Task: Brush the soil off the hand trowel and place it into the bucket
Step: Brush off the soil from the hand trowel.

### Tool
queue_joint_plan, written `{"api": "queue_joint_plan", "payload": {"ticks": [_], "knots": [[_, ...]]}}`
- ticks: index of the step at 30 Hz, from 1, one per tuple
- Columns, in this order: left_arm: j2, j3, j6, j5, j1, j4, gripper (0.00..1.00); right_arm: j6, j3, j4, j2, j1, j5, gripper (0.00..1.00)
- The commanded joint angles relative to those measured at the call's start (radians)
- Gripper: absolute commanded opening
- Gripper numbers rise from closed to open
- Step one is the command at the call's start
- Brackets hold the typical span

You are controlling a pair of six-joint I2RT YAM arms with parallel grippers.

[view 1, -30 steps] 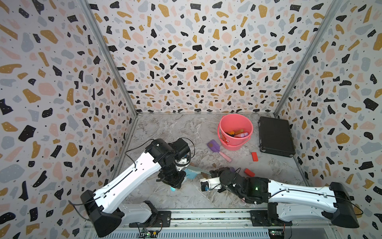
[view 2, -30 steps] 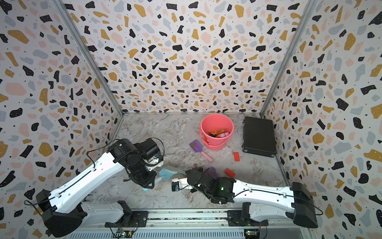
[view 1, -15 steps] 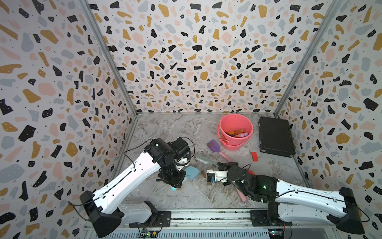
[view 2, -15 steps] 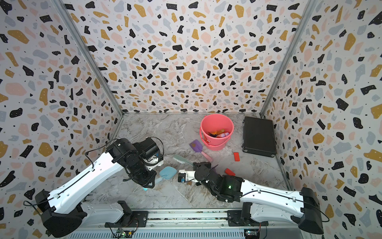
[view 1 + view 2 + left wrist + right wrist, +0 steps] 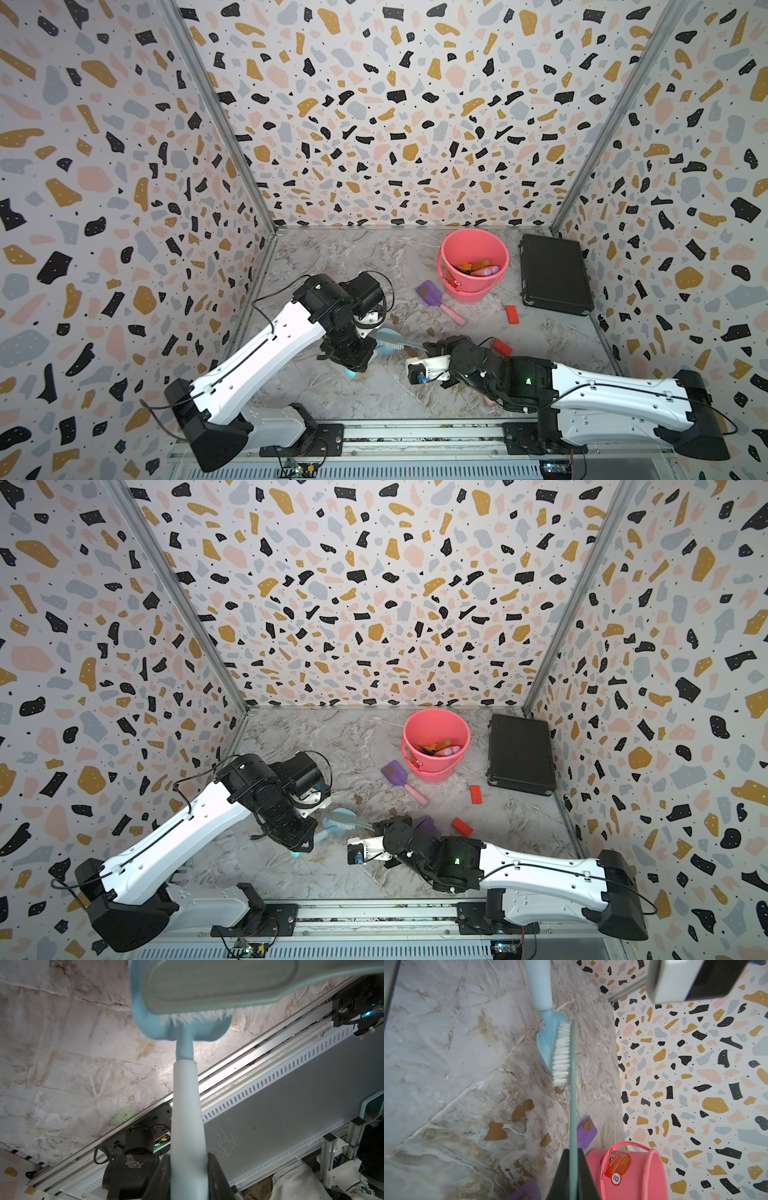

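Terrazzo-patterned walls (image 5: 374, 104) box in a grey-veined marble tabletop (image 5: 353, 257), and the only label in sight is the orange-red sticker (image 5: 617, 1167) on the side of the coral-pink bucket (image 5: 442, 257). It carries lines of fine print and a white disc with a mark on it, all too small and blurred to read. The left gripper (image 5: 189, 1178) has its jaws clamped on the pale handle of the light-blue hand trowel (image 5: 187, 1105), which is held low over the front of the table, well apart from the bucket. The right gripper (image 5: 573, 1176) has its jaws pressed together on the thin green handle of a brush (image 5: 561, 1053), whose white bristles lie against the trowel's blade. Brown blobs of soil (image 5: 495, 1131) are scattered on the marble just beside the blade, one of them right at the tip of the bristles. A purple trowel (image 5: 430, 293) with a pink handle lies near the foot of the bucket with a soil blob on its blade. Orange and pink items sit inside the bucket. A flat black case (image 5: 555, 274) lies closed beside it toward the right wall, and two small red blocks (image 5: 512, 314) rest on the table between the case and the right arm.
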State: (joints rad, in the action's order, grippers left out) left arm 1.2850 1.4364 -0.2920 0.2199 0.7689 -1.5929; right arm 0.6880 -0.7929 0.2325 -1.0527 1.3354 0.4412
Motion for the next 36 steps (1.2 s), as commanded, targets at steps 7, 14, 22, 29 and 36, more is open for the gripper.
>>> {"api": "queue_joint_plan", "payload": {"ticks": [7, 14, 22, 29, 36], "knots": [[-0.014, 0.071, -0.010, -0.040, 0.003, -0.018, 0.00, 0.059, 0.086, -0.050, 0.003, 0.002, 0.159, 0.00], [-0.032, 0.109, -0.022, -0.059, 0.003, -0.025, 0.00, 0.021, 0.100, -0.064, 0.044, -0.079, 0.224, 0.00], [-0.082, 0.187, -0.065, -0.109, 0.001, 0.070, 0.00, -0.564, -0.013, 0.031, 0.106, -0.191, 0.011, 0.00], [-0.100, 0.234, -0.078, -0.142, 0.001, 0.146, 0.00, -1.235, 0.075, -0.153, 0.102, -0.228, -0.285, 0.00], [-0.096, 0.201, -0.065, -0.148, 0.001, 0.178, 0.00, -1.592, 0.251, -0.638, 0.057, -0.234, -0.571, 0.00]]}}
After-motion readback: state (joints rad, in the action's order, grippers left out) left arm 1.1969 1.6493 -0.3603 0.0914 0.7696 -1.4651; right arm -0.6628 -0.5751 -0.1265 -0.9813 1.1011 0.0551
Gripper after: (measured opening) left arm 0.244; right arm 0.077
